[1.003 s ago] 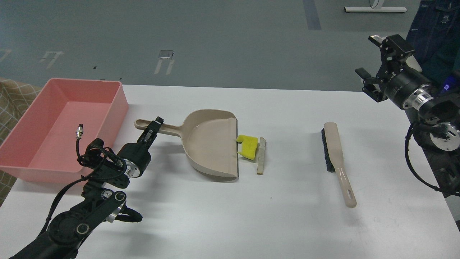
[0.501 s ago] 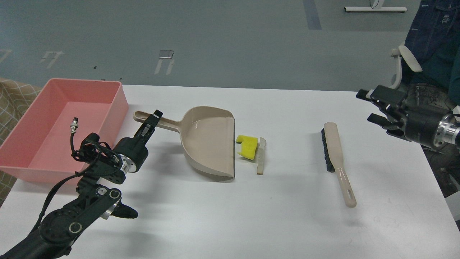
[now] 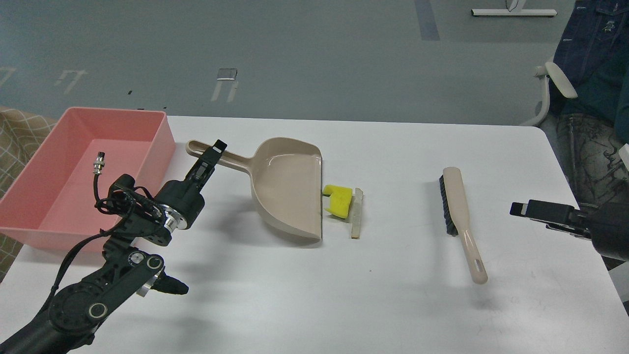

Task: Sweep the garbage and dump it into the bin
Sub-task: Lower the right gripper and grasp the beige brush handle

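**Brush lies between the right gripper and the garbage**

The hand brush lies right of centre in the frame, its long axis running nearly top to bottom, bristles toward the top and on its left side, handle tip toward the bottom right. The right gripper, low at the right edge, is the nearer one; it points left toward the brush but is well apart from it. It holds nothing, and seen side-on I cannot tell how wide its fingers stand.

The garbage sits left of the brush, at centre frame: the yellow foam chunk touches the dustpan at its open lip, and the beige stick lies just beside the chunk on its right, parallel to the lip. A leftward sweep from the brush's place would likely push both into the pan.

The left gripper is closed on the dustpan's handle, upper left of centre. The pink bin stands at the far left, just left of that handle.
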